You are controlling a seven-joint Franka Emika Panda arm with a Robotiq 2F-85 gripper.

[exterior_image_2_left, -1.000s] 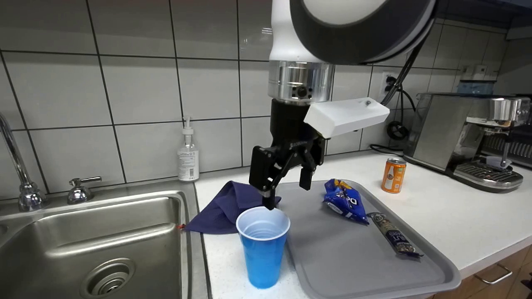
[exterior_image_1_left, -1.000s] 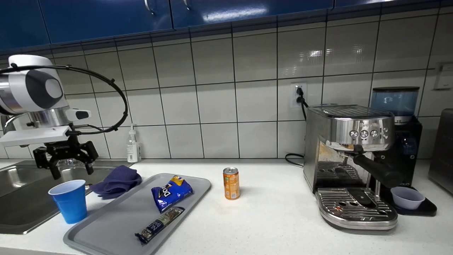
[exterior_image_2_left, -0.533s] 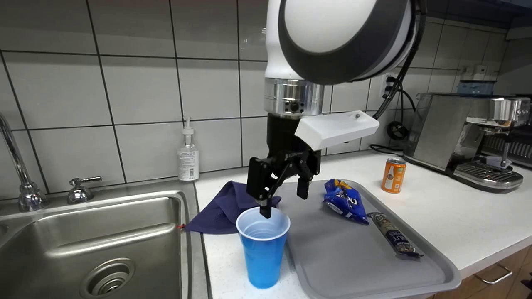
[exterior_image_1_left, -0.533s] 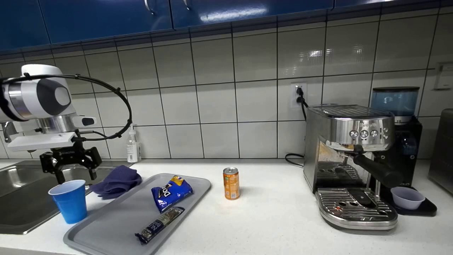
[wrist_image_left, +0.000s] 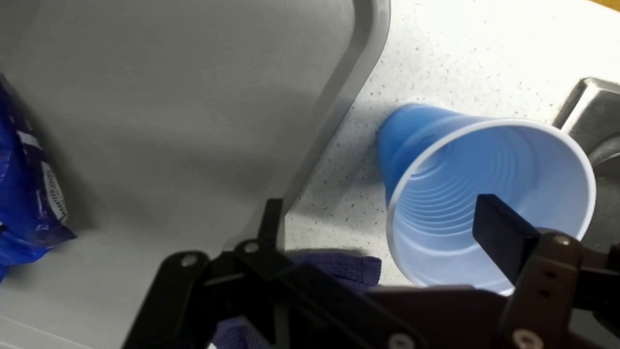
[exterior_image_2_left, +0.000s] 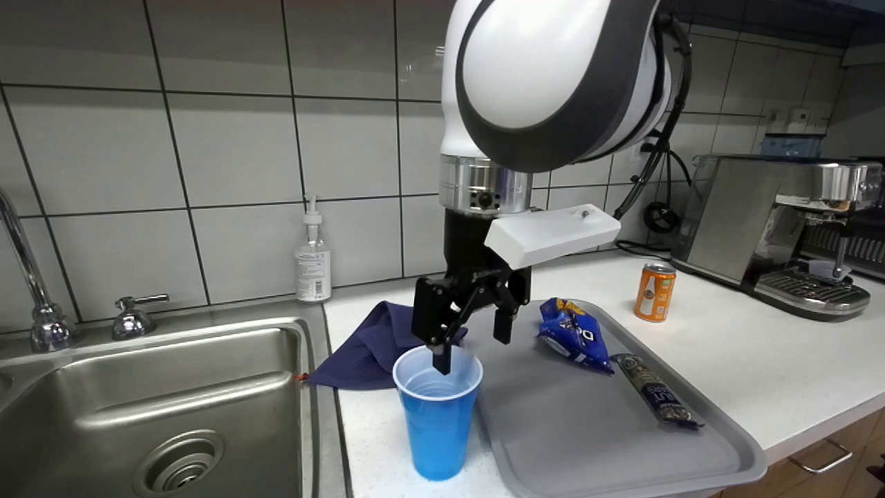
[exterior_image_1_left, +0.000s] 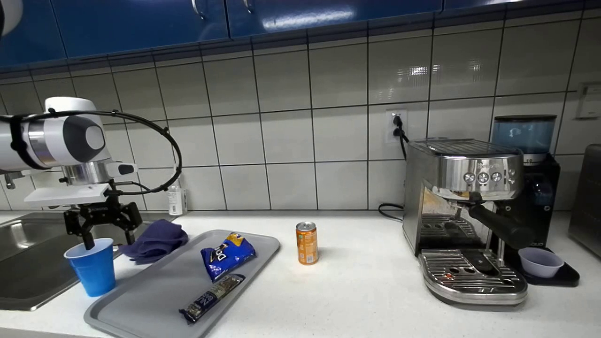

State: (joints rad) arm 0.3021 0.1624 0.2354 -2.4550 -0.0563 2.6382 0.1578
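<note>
My gripper [exterior_image_1_left: 109,241] is open and empty, pointing down at the blue plastic cup [exterior_image_1_left: 96,272]. The cup stands upright on the counter between the sink and the grey tray [exterior_image_2_left: 574,429]. In the wrist view the gripper [wrist_image_left: 380,213] has one finger over the mouth of the cup [wrist_image_left: 431,194] and the other outside it on the tray side. In an exterior view the tip of the near finger [exterior_image_2_left: 441,363] shows at the cup's mouth; how deep it reaches is hard to tell. A dark purple cloth [exterior_image_2_left: 373,346] lies behind the cup, partly hidden by the gripper.
The tray holds a blue snack bag [exterior_image_1_left: 227,256] and a dark wrapped bar [exterior_image_1_left: 213,298]. An orange can [exterior_image_1_left: 307,244] stands beyond the tray. A steel sink [exterior_image_2_left: 173,401], a faucet [exterior_image_2_left: 41,304] and a pump bottle [exterior_image_2_left: 313,270] are nearby. A coffee machine [exterior_image_1_left: 465,188] stands further along.
The gripper has come down, shifting slightly away from the sink in an exterior view, so one fingertip is now at the cup's mouth. Its opening looks the same. The cup and other things have not moved.
</note>
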